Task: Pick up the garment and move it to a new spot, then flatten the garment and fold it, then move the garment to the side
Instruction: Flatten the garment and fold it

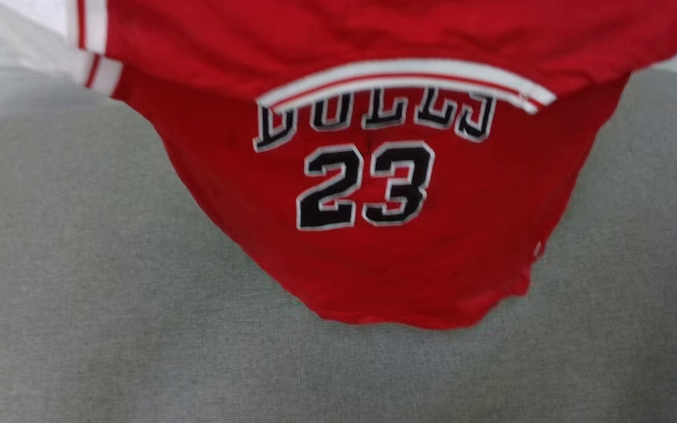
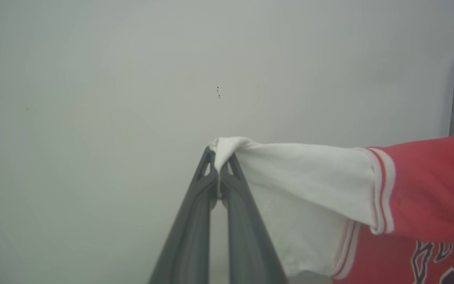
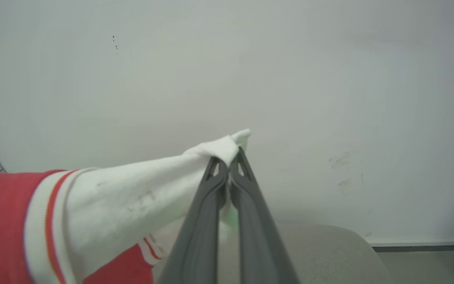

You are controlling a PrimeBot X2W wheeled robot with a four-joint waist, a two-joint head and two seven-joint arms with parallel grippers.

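**Jersey strung up by both sleeve tips over the grey surface**

Much of the garment (image 1: 385,194) is cut off or blurred. In the head view its shoulders and both sleeves run off the top edge. The red-and-white neckline trim (image 1: 409,79) has flopped down over the black lettering (image 1: 374,117), so just the lower halves of the letters can be read. The number 23 (image 1: 368,185) below it is plain. The hem hangs in a rounded point toward the middle of the grey surface (image 1: 80,294), and I cannot tell whether it touches the surface or hangs just clear of it.

The left gripper (image 2: 221,156) has its two dark fingers pressed together, with the bunched tip of one white sleeve (image 2: 302,177) pinched between them. The right gripper (image 3: 229,157) is closed the same way on the tip of the other white sleeve (image 3: 140,197). Each sleeve is pulled taut, away from the red body.

The wrist views give the two grips against a pale wall (image 2: 93,79) with a few dark specks, and the left one catches a corner of the lettering. The right wrist view also takes in a rounded corner of the grey surface and, at its lower right edge, a cut-off object too partial to identify. The head view gives the printed front and shows the garment over the surface's far middle.
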